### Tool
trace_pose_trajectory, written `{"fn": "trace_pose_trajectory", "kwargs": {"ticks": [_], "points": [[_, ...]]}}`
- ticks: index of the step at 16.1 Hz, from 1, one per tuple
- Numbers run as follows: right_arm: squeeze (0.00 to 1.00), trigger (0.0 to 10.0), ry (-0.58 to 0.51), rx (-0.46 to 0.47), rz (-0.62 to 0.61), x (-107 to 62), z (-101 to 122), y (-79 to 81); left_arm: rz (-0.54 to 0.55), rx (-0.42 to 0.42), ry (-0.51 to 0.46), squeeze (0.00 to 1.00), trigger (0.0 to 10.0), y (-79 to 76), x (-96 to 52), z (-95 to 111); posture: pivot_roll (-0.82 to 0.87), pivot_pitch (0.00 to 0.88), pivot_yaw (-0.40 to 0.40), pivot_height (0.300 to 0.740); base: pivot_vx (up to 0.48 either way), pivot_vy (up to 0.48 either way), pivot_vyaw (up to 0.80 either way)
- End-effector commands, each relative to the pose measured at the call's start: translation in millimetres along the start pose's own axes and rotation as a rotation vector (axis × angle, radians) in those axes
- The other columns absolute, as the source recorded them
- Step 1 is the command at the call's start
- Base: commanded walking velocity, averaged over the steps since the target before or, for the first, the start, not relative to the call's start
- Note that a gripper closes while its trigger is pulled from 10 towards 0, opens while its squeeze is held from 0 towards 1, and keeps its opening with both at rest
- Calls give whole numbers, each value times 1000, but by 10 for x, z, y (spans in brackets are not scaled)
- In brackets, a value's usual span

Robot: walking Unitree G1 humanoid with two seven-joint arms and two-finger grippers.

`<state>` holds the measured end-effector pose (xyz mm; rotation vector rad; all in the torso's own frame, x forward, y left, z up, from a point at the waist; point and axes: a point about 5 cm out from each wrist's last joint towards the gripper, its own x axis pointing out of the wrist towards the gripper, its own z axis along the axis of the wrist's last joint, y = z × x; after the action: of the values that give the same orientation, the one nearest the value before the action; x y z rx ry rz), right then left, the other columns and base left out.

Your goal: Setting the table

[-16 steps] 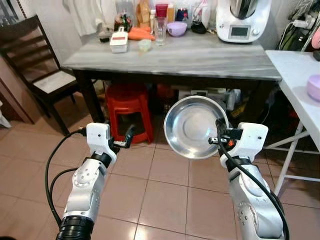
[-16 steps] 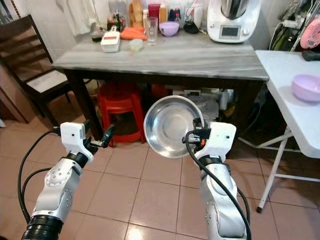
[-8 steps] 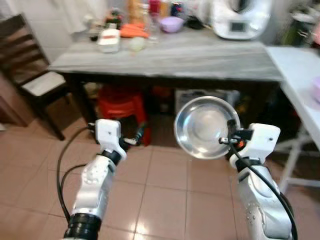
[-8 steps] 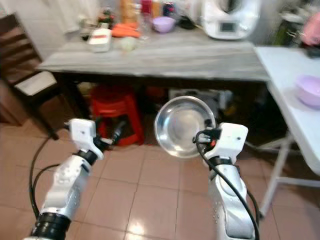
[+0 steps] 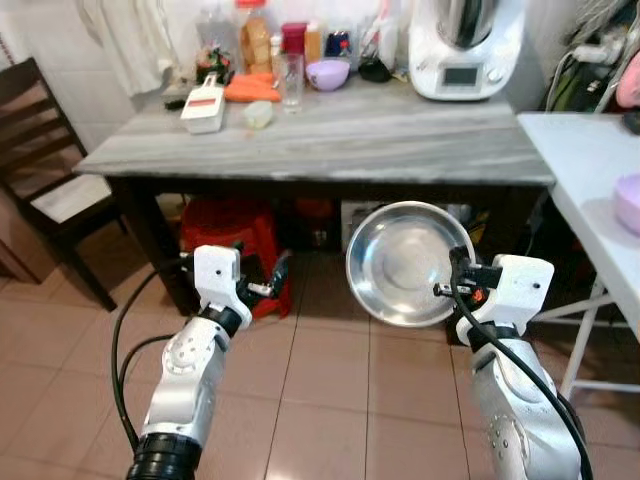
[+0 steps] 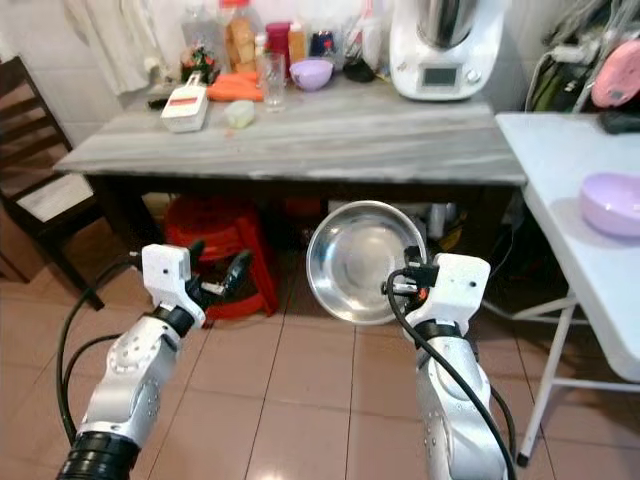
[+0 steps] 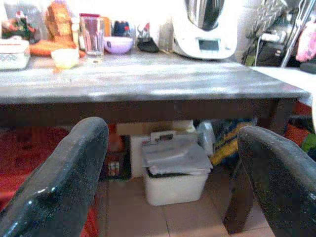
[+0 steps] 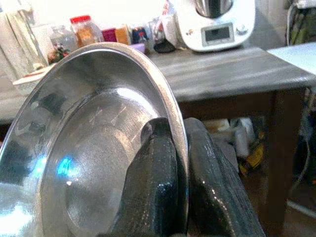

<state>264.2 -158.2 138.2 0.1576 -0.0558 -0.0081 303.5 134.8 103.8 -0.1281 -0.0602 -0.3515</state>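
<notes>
Right pincer (image 5: 447, 290) pinching steel bowl (image 5: 408, 263); left pincer (image 6: 225, 283) spread; table (image 5: 400, 135) ahead.

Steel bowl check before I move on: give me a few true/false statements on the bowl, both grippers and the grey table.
1. The right gripper pinches the steel bowl by its rim. True.
2. The bowl rests on the grey table. False: it is held in the air, in front of the table and higher than its top.
3. The left gripper holds a glass. False: its jaws are open and empty.
4. A drinking glass stands on the grey table. True.
</notes>
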Motion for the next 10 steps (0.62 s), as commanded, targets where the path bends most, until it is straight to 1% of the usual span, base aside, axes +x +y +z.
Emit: {"fn": "trace_pose_trajectory", "kwargs": {"ticks": [1,4,7,10], "points": [[0,10000,-39,17,34,8,84,111,19,18,-1,0,10000,98,-29,42,-41,0,57,740,375,0,0],[0,10000,-39,17,33,3,82,102,15,18,1,0,10000,82,-29,32,-47,0,60,740,380,0,0],[0,10000,-43,21,31,-2,88,101,9,14,3,0,10000,67,-27,29,-47,0,62,740,427,0,-642],[0,10000,-41,24,30,-13,80,113,9,9,1,0,10000,59,-29,31,-47,0,62,740,480,0,0]]}}
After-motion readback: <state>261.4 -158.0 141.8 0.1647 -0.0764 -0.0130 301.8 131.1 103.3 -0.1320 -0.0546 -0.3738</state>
